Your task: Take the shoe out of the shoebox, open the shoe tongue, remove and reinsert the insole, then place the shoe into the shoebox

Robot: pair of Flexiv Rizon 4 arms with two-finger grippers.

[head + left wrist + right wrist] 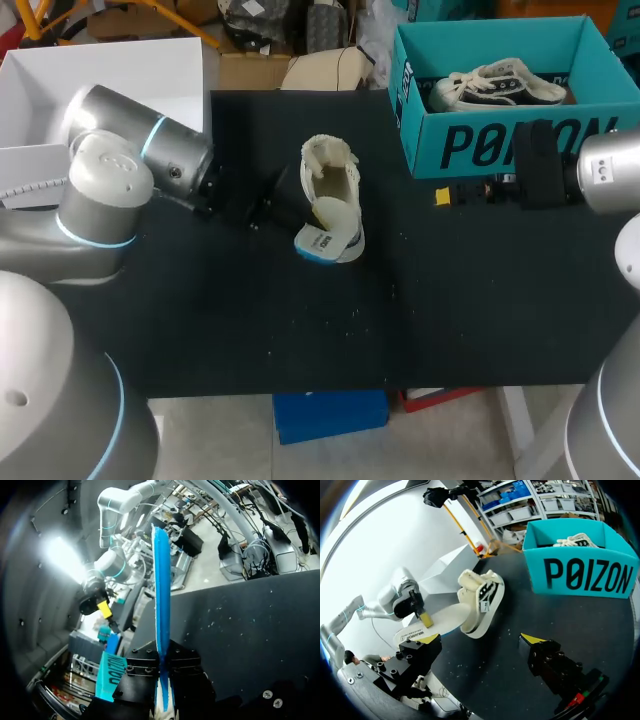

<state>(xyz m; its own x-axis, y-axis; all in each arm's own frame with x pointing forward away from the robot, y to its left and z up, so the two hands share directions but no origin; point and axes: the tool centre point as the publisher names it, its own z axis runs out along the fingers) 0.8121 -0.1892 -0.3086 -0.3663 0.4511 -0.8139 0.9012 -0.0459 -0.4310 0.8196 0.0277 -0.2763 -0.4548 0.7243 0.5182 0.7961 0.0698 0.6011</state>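
White shoe is out on the black table, standing upright on its sole. Its long axis runs roughly front to back, with the open collar end pointing at the far edge and the other end toward the robot. The left gripper is clamped on the insole, which is held roughly flat with its white printed top facing up, right by the shoe's near end. The right gripper hangs with fingers wide apart and nothing in them, just in front of the teal shoebox, which has a second shoe inside.

A robotics lab: left arm and right arm flank a black table bearing a shoebox.
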